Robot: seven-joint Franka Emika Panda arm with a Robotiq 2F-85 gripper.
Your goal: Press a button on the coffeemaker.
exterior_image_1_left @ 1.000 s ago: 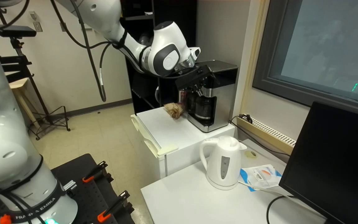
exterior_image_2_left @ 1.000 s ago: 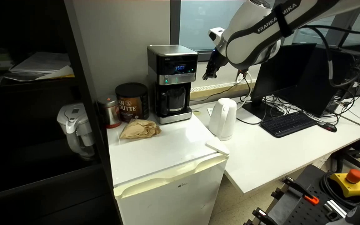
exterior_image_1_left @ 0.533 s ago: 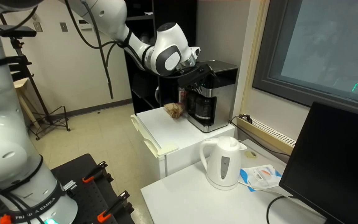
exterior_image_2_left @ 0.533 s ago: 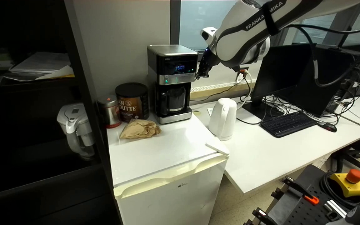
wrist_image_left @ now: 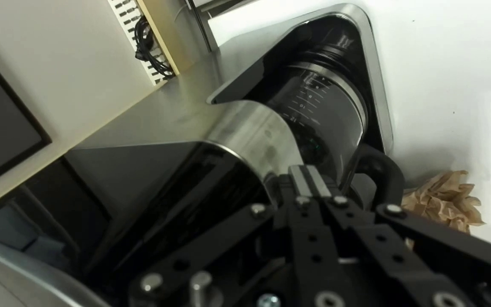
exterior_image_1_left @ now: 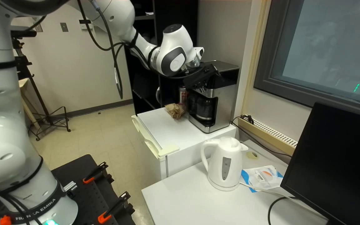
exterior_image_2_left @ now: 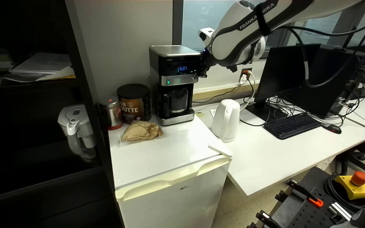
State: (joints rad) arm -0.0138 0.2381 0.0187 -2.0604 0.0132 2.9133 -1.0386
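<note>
The coffeemaker is a black and silver box with a blue-lit clock display and a silver strip. It also shows in an exterior view and in the wrist view. A small green-lit button sits at the left of the silver strip. A dark glass carafe stands inside. My gripper is shut and empty, fingertips together. In an exterior view the gripper overlaps the right end of the strip. I cannot tell whether it touches. In the wrist view the green button is hidden.
A crumpled paper bag, a brown coffee can and a metal canister stand beside the coffeemaker on the white fridge. A white kettle and a monitor stand on the desk. A black shelf is alongside.
My arm has moved towards the coffeemaker's front. The gripper went from beside the machine to overlapping its right edge in an exterior view. The coffeemaker and other objects have not moved.
</note>
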